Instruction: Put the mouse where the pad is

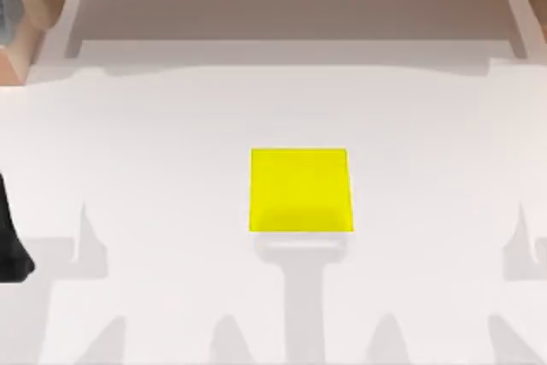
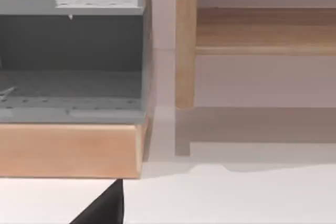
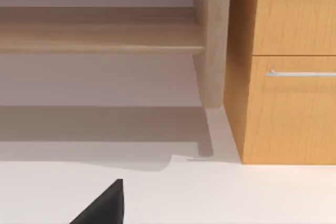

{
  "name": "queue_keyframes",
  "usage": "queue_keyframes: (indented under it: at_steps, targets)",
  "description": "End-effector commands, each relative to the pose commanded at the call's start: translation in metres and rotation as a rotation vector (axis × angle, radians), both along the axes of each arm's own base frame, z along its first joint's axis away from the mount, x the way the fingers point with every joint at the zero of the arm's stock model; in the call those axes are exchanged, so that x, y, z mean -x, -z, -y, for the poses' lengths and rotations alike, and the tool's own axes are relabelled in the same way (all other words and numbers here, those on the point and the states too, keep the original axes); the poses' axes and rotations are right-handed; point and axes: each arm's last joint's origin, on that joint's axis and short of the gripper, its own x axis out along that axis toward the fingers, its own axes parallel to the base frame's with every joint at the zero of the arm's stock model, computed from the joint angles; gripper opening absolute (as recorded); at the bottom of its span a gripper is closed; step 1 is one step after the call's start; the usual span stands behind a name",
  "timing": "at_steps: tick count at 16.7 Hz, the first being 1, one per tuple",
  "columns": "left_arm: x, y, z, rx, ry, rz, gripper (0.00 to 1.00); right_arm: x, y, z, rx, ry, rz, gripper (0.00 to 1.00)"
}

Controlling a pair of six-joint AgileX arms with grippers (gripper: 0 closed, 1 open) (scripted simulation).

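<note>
Pad (image 1: 300, 190) | mid-table, bare | left arm (image 1: 10, 241) at left edge, well apart | tool state: cannot tell

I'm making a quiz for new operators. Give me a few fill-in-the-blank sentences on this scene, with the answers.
1. The pad is coloured ____.
2. The pad's shape is ____.
3. The table under the pad is coloured ____.
4. The right wrist view shows a wooden cabinet with a metal ____ across its front.

Missing words: yellow; square; white; handle
</note>
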Motion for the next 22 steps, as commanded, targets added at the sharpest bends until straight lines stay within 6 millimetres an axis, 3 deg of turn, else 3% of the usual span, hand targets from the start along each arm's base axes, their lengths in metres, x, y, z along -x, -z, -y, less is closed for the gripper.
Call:
queue_keyframes:
  at_steps: [5, 8, 11, 14, 16, 22]
  targets:
    - [0.0, -0.012, -0.002, -0.027, -0.017, -0.044, 1.0, 0.0, 0.0, 0.0, 0.0, 0.0, 0.0, 1.0]
    - [-0.006, -0.04, -0.005, -0.086, -0.04, -0.156, 1.0, 0.0, 0.0, 0.0, 0.0, 0.0, 0.0, 1.0]
    - [-0.025, -0.074, -0.011, -0.161, -0.048, -0.349, 1.0, 0.0, 0.0, 0.0, 0.0, 0.0, 0.0, 1.0]
    - [-0.064, -0.1, -0.021, -0.231, -0.029, -0.603, 1.0, 0.0, 0.0, 0.0, 0.0, 0.0, 0.0, 1.0]
    - [-0.099, -0.106, -0.031, -0.268, 0.003, -0.794, 1.0, 0.0, 0.0, 0.0, 0.0, 0.0, 0.0, 1.0]
    - [-0.204, -0.083, -0.074, -0.316, 0.157, -1.282, 1.0, 0.0, 0.0, 0.0, 0.0, 0.0, 0.0, 1.0]
